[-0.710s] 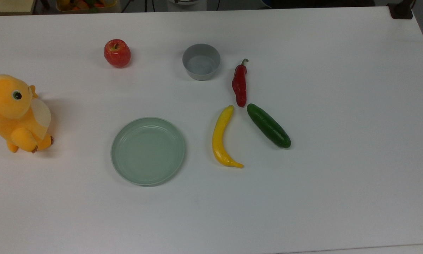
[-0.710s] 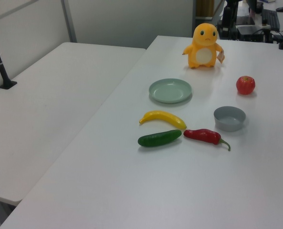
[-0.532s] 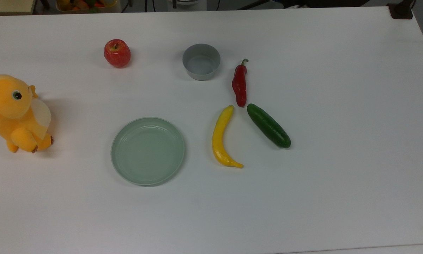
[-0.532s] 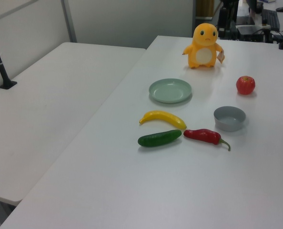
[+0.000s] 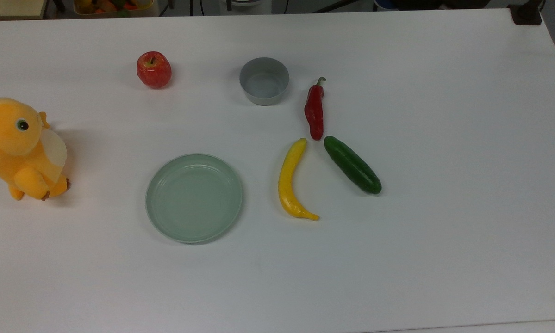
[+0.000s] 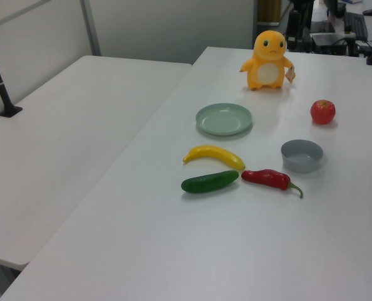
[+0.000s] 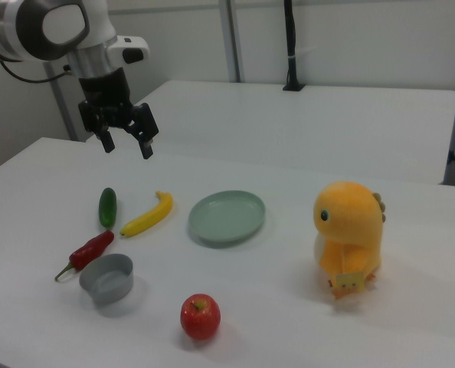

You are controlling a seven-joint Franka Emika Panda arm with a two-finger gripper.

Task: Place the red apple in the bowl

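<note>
Red apple (image 5: 153,70): round, glossy, red with yellowish speckling, short stem in a dimple on top, upright on the white table (image 5: 444,138). It sits well apart from the grey bowl (image 5: 264,81), to the top view's left of it; in the right view the apple (image 7: 200,317) is nearest the camera, to the right view's right of the bowl (image 7: 106,279). Bowl is small, straight-sided, nothing inside it.

Gripper (image 7: 126,146) hangs in the air at the right view's upper left, above the table's far side, fingers spread with nothing between them, well away from the apple.

Red chili pepper (image 5: 314,111) just beside the bowl; its tip nearly meets the yellow banana (image 5: 291,180) and green cucumber (image 5: 352,164), contact hard to call. Pale green plate (image 5: 194,198) is bare. Orange plush toy (image 5: 18,148) is cut off by the top view's left edge; a tag on it in the right view is possibly paper, unreadable. Arm cut off at the right view's top left corner.
</note>
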